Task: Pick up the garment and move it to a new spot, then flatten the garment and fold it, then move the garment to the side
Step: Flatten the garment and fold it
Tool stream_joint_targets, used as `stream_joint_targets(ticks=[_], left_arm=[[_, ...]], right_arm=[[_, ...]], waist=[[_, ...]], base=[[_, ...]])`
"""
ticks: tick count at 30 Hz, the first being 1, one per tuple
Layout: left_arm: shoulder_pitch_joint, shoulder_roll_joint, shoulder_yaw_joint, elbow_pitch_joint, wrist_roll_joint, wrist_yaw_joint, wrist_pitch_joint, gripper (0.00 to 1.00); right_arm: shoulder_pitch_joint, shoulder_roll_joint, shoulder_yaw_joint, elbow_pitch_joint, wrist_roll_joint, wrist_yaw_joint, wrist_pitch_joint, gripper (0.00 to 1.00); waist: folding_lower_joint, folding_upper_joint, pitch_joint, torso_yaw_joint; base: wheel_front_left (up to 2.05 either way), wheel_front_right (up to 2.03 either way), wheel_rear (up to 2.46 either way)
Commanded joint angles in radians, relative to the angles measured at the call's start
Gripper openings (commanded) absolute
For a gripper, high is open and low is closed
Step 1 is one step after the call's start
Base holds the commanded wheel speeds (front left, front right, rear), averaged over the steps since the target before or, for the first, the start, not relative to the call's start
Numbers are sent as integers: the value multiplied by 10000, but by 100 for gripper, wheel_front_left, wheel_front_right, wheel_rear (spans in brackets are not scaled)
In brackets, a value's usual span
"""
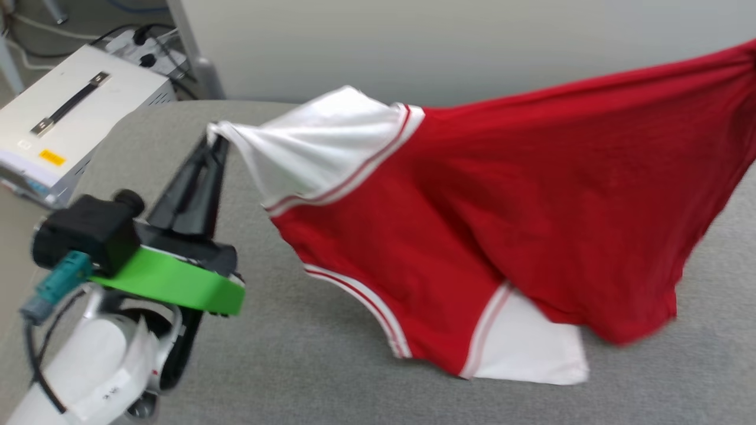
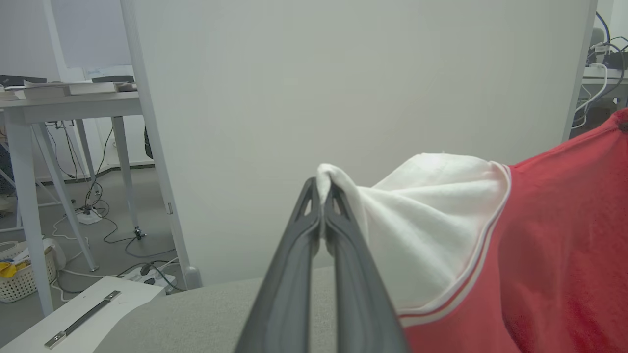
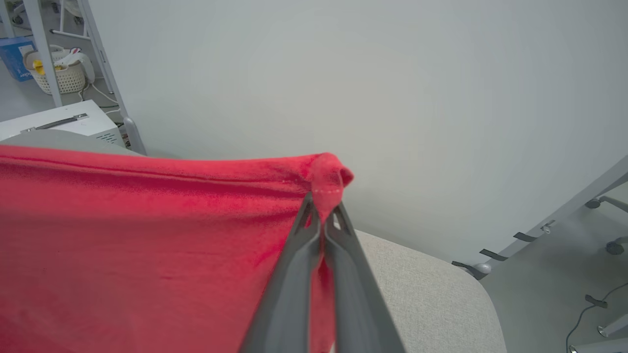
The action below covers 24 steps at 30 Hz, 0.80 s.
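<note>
With left gripper [image 1: 217,139] clamped on white sleeve of the garment [image 1: 531,195], right gripper [image 3: 324,206] on red corner, held long axis stretched jaw to jaw, sagging below.

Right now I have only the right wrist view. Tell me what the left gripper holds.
Observer: The left gripper is shut on the tip of a white sleeve of the garment.
Operator: Report whether the garment hangs free of the table.
Observer: No. Its other sleeve rests on the table.
</note>
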Motion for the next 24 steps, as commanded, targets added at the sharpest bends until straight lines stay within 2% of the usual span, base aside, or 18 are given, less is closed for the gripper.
stream_joint_targets(ticks=[1, 10, 14, 17, 24], left_arm=[[-289, 111, 238, -105, 25, 147, -148, 0], [-1601, 502, 1621, -736, 199, 490, -815, 0], [-2368, 803, 2033, -882, 307, 485, -821, 0], [-3109, 1187, 2072, -893, 693, 276, -847, 0], [-5325, 1617, 2025, -290, 870, -337, -584, 0]], right_arm=[[-231, -26, 16, -201, 74, -7, -112, 0], [-570, 31, -219, -1353, 120, -7, -336, 0], [-850, 39, -317, -1815, 111, -7, -440, 0], [-1148, 6, -439, -2121, 120, -7, -630, 0], [-1926, -66, -933, -2277, 63, -7, -1156, 0]], waist=[[0, 109, -481, -727], [0, 109, -462, -1439], [0, 109, -142, -1642], [0, 109, 254, -1704], [0, 109, 1641, -1696]], base=[[0, 0, 0], [0, 0, 0], [0, 0, 0], [0, 0, 0], [0, 0, 0]])
